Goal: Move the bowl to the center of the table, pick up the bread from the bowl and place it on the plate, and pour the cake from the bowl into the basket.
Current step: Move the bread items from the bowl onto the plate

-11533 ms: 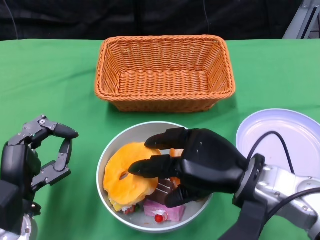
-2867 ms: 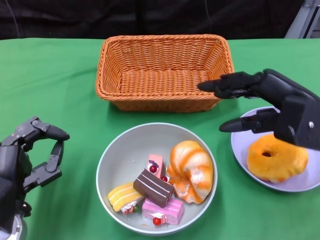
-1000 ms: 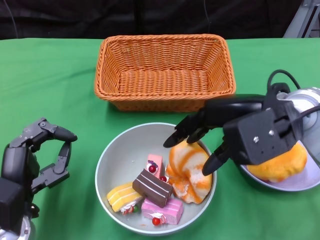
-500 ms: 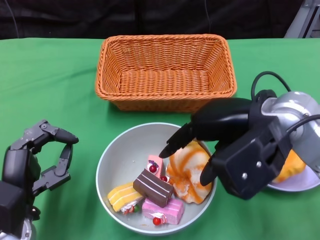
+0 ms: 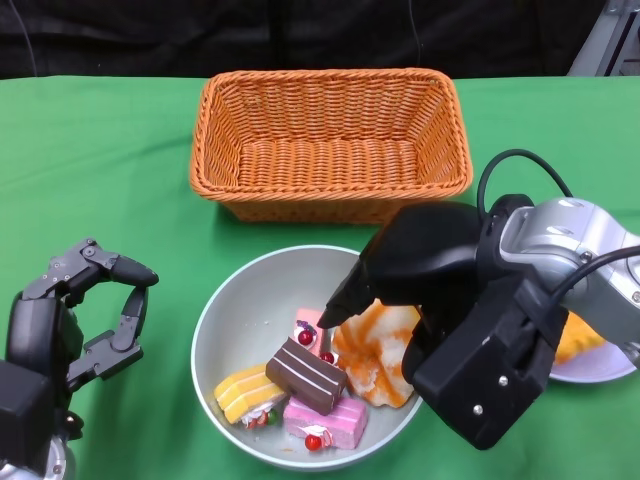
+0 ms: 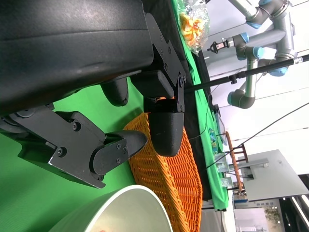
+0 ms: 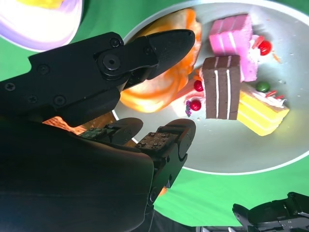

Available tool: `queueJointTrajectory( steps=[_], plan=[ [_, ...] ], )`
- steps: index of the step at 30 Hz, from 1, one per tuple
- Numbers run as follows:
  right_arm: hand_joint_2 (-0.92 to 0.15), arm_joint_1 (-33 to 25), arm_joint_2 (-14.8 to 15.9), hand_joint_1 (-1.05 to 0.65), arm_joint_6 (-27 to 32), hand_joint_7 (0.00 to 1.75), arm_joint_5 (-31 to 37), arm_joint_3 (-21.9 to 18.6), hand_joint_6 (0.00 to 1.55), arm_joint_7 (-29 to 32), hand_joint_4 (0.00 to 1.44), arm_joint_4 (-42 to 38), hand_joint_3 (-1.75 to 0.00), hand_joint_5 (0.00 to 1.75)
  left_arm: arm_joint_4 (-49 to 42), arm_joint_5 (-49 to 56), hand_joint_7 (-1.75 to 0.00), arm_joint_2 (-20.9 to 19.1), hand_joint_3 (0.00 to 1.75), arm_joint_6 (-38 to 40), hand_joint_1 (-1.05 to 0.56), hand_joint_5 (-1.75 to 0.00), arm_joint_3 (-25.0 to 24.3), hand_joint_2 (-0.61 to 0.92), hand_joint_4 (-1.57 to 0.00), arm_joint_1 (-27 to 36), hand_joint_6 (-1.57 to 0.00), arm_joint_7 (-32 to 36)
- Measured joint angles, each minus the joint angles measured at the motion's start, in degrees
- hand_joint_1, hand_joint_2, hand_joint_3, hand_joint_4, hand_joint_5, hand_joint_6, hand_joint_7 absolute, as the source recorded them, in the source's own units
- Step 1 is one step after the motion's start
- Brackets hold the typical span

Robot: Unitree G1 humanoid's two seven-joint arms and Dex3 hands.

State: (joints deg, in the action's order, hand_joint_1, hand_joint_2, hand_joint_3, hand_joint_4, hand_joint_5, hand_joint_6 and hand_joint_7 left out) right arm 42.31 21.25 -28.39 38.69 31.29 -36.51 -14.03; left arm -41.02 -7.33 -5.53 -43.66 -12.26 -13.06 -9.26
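Bowl (image 5: 228, 320): central. Doughnut (image 5: 577, 336): on plate (image 5: 585, 367). Swirled bun (image 5: 375, 350): pending, right hand (image 5: 440, 300) spread above, empty. Cake slices (image 5: 305, 375): unpoured; basket (image 5: 330, 140) empty. Left hand (image 5: 70, 320): fingers nearly together, idle.

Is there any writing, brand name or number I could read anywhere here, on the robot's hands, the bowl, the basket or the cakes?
None can be read.
Right hand, left hand: plain black, only screws.
Bowl, basket, plate: unmarked.
Cakes, bread: only stripes and icing.
Background in the left wrist view: too small and blurred to tell.
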Motion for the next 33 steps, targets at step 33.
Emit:
queueJointTrajectory(
  steps=[33],
  plan=[
    [-0.92,3.64,-2.55,-1.0,0.67,0.0,15.55,8.77,0.54,4.11,0.37,-2.08,-0.2,0.01,0.6,-0.22,-1.22,0.84,0.93,-0.02,-0.07,-1.75,0.17,0.66,-0.79,0.11,-0.79,0.3]
  ],
)
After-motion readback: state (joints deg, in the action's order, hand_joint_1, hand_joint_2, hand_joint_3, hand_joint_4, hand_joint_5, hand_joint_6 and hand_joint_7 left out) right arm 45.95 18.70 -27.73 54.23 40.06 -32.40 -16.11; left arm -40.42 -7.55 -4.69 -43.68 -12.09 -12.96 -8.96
